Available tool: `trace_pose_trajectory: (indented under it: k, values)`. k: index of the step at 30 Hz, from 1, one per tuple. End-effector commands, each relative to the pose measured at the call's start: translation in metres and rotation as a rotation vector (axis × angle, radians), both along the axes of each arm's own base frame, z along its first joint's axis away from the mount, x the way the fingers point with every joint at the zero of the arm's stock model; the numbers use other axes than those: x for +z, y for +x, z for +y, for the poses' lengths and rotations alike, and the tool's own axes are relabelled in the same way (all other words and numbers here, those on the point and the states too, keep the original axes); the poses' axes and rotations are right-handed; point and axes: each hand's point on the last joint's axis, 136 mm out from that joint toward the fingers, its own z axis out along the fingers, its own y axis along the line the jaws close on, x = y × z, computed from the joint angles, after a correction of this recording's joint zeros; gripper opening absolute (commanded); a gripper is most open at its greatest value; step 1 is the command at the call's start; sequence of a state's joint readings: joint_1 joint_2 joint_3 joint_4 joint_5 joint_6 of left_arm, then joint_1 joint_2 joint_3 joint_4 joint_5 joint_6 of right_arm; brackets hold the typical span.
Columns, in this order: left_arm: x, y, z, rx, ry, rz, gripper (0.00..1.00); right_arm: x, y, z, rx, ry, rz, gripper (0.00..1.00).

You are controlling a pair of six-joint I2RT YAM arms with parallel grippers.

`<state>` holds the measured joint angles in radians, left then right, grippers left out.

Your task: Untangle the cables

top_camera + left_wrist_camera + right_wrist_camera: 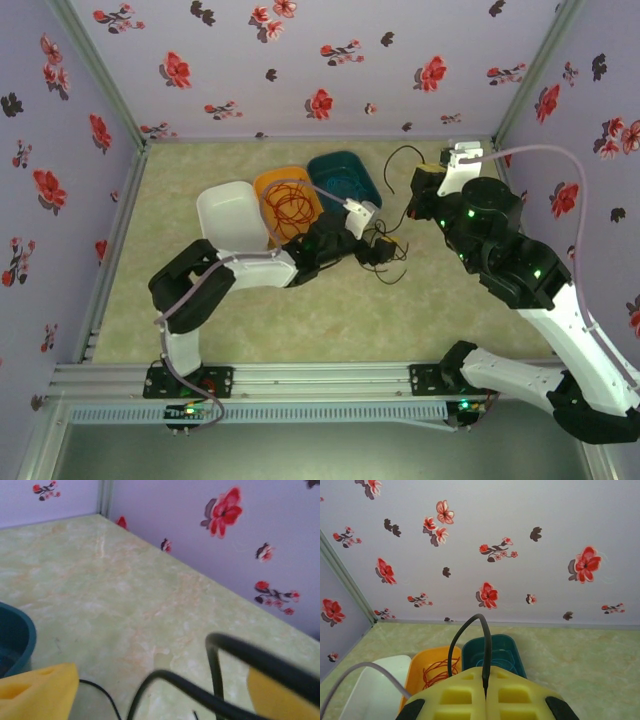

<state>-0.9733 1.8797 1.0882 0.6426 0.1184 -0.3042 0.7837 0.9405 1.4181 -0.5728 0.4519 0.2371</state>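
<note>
**A:** Nearest the lens are the yellow pads of the right gripper (486, 682), pressed shut on the black cable (488, 645). It arches up from between them and drops back down to their left.

**B:** And the left gripper (160, 692)?

**A:** Its fingers (37, 692) are spread wide and grip nothing. A blurred stretch of black cable crosses the gap between them.

**B:** Which step is this?

**A:** I'd judge the black cable is being freed. The red-orange cable (436, 672) lies coiled in the orange bin (416, 672), beyond the right pads and to their left. The teal bin (516, 652) sits straight beyond them.

**B:** What does the next move call for?

**A:** Probably closing the left fingers on the strand between them, then drawing the two grippers apart gently.

**B:** What's hard to make out?

**A:** The faint rings in the teal bin may be the blue-teal cable (492, 659), but they're too dim to be sure. From above, the black snarl by the left fingers is too small to trace its crossings.
</note>
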Motion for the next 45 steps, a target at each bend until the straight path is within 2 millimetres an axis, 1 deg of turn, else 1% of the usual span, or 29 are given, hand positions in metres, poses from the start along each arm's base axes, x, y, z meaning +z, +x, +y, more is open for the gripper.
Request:
trace_pose_trajectory:
  k: [1,2,3,4,6,9,13,17,22,27,30,34,38,41,43,45]
  values:
    - [-0.019,0.030,0.012,0.161,0.030,0.123,0.69,0.019,-0.009,-0.005,0.016,0.070,-0.049,0.00]
    - [-0.028,0.037,0.020,0.206,0.045,0.172,0.61,0.020,-0.010,-0.007,0.013,0.070,-0.050,0.00]
    - [-0.042,0.044,0.029,0.254,0.060,0.230,0.58,0.023,-0.013,-0.011,0.005,0.073,-0.056,0.00]
    - [-0.053,0.049,0.038,0.286,0.068,0.273,0.57,0.026,-0.015,-0.015,-0.001,0.075,-0.062,0.00]
    - [-0.071,0.053,0.053,0.331,0.070,0.336,0.51,0.033,-0.019,-0.023,-0.016,0.076,-0.078,0.00]
    - [-0.085,0.055,0.070,0.378,0.069,0.384,0.39,0.043,-0.025,-0.034,-0.036,0.076,-0.106,0.00]
    - [-0.094,0.055,0.079,0.404,0.097,0.407,0.28,0.057,-0.032,-0.046,-0.059,0.067,-0.146,0.00]
    - [-0.100,0.053,0.082,0.413,0.115,0.418,0.26,0.076,-0.041,-0.064,-0.104,0.045,-0.183,0.00]
    - [-0.110,0.050,0.087,0.419,0.144,0.435,0.26,0.108,-0.058,-0.091,-0.154,0.040,-0.251,0.00]
    - [-0.114,0.045,0.087,0.409,0.167,0.436,0.13,0.124,-0.067,-0.115,-0.229,0.015,-0.285,0.00]
    - [-0.111,0.038,0.081,0.375,0.208,0.404,0.10,0.130,-0.071,-0.125,-0.269,0.011,-0.303,0.00]
    - [-0.106,0.020,0.069,0.305,0.275,0.339,0.10,0.132,-0.075,-0.135,-0.307,0.009,-0.318,0.00]
    - [-0.100,0.007,0.061,0.255,0.306,0.291,0.16,0.128,-0.072,-0.135,-0.321,-0.001,-0.314,0.00]
    - [-0.090,0.005,0.057,0.238,0.300,0.264,0.29,0.123,-0.067,-0.127,-0.300,-0.006,-0.301,0.00]
    - [-0.082,0.004,0.057,0.232,0.295,0.240,0.42,0.119,-0.064,-0.122,-0.285,-0.005,-0.292,0.00]
    - [-0.073,0.004,0.061,0.238,0.294,0.214,0.52,0.116,-0.061,-0.116,-0.269,-0.005,-0.283,0.00]
